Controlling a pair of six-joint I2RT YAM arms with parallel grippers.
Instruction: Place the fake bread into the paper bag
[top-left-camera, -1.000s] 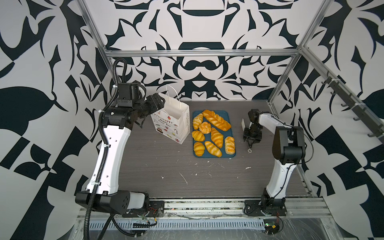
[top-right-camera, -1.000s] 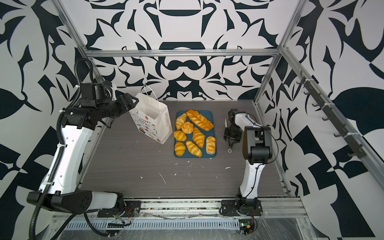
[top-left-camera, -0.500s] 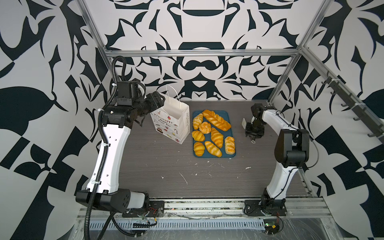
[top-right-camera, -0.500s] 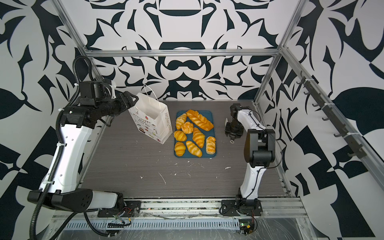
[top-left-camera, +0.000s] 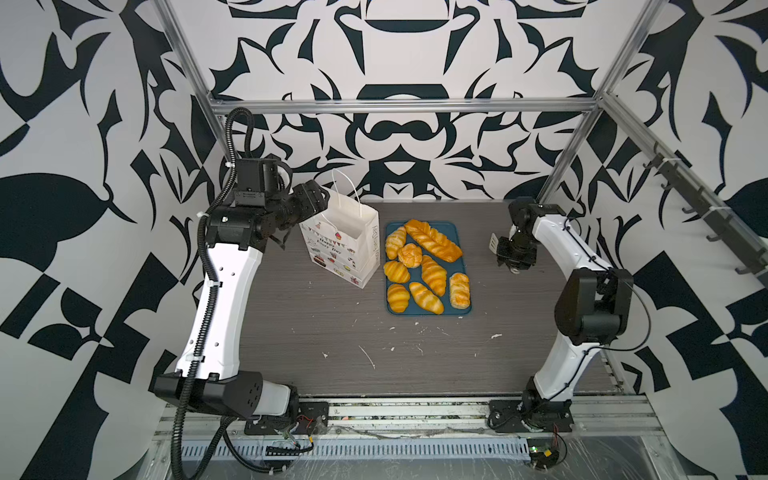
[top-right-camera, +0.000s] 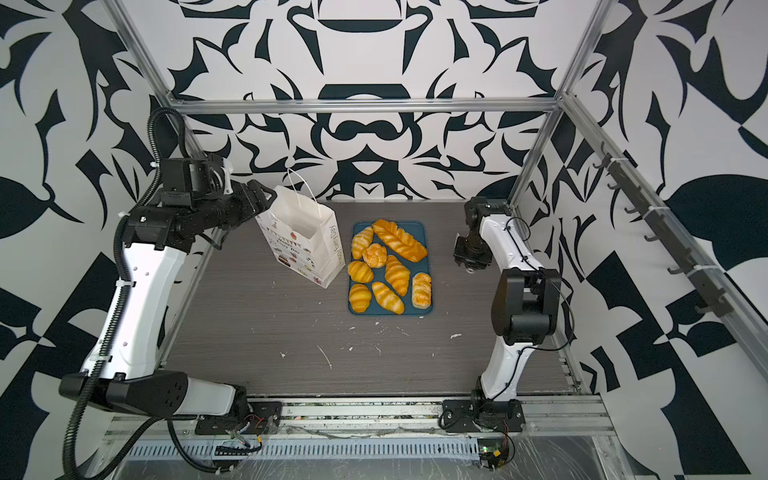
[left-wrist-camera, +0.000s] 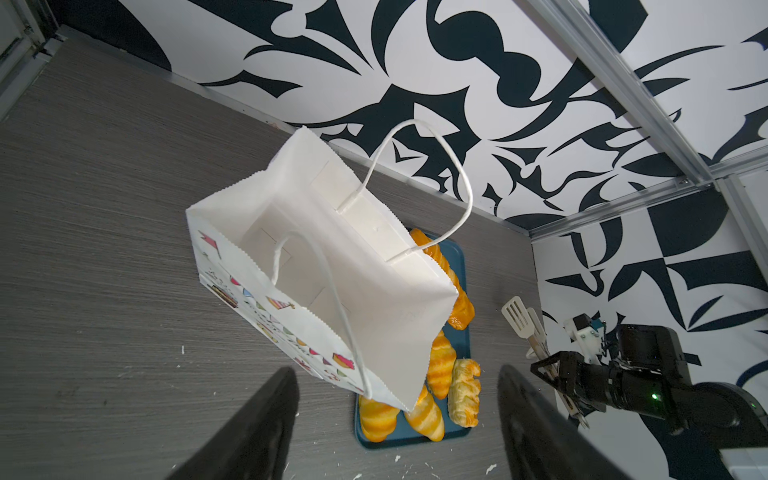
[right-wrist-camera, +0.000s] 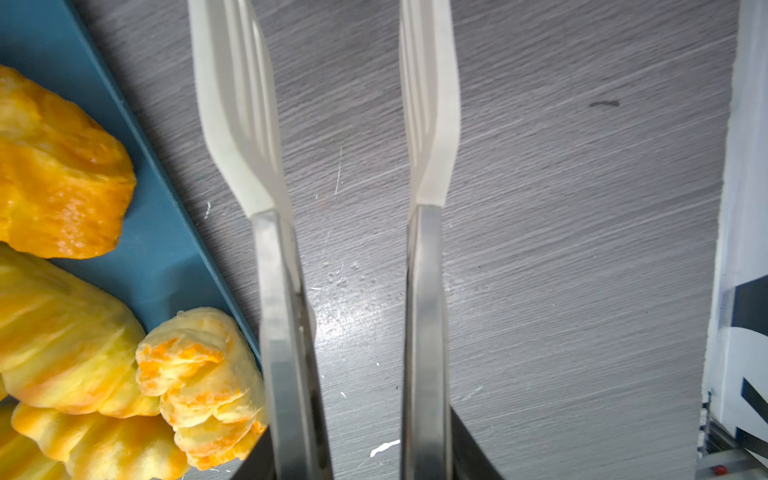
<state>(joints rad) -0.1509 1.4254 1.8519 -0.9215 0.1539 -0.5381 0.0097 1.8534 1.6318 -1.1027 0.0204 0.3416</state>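
Left gripper (top-left-camera: 319, 198) sits at the upper-left corner of the paper bag (top-left-camera: 345, 245), left of centre in both top views. In the left wrist view its black fingers (left-wrist-camera: 266, 419) stand wide apart and grasp nothing; whether one touches the rim I cannot tell. Right gripper (top-left-camera: 508, 251), right of centre, is clamped on a pair of tongs (right-wrist-camera: 424, 257). Their white slotted tips are parted and empty over bare table (top-left-camera: 332, 332), just beside the blue tray (top-left-camera: 449, 228). The fake bread (top-left-camera: 433, 272), all eight pieces, lies on the tray at frame centre, and the bag interior looks empty. The bag stands upright just left of the tray.

Risks as I judge them:
- The bag is light and unheld, so a tong tip or a pastry catching its rim could tip it or fold the mouth shut.
- One cord handle droops across the opening and could snag the tips.
- The glossy pastries may slip from the smooth tips during the carry.
- The pieces lie close together, so closing on one may shove its neighbours or skate the tray.
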